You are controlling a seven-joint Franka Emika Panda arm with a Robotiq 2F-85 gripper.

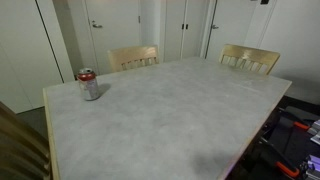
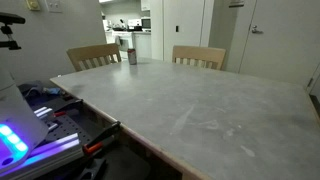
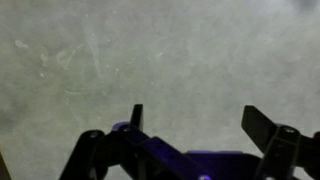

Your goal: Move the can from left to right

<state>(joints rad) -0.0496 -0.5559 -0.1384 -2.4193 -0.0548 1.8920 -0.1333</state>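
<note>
While the pincer (image 3: 197,125) hangs spread and empty above the bare table (image 3: 120,60), the can (image 1: 88,84) stands upright well apart from it, not yet grasped. The approach step is in hand; next the pincer likely needs to travel over and straddle the can.

Can (image 1: 88,84) is sitting upright on the table (image 1: 170,110), by a far corner in both exterior views (image 2: 131,53). Chair A (image 1: 133,58) and chair B (image 1: 250,59) are standing just behind the table's far edge, A nearer the can. Doors (image 1: 110,25) are standing behind the table, well apart. Tool clutter (image 1: 295,135) is lying beside the table, below its edge. Gripper (image 3: 195,118) is hanging over bare table top.
</note>
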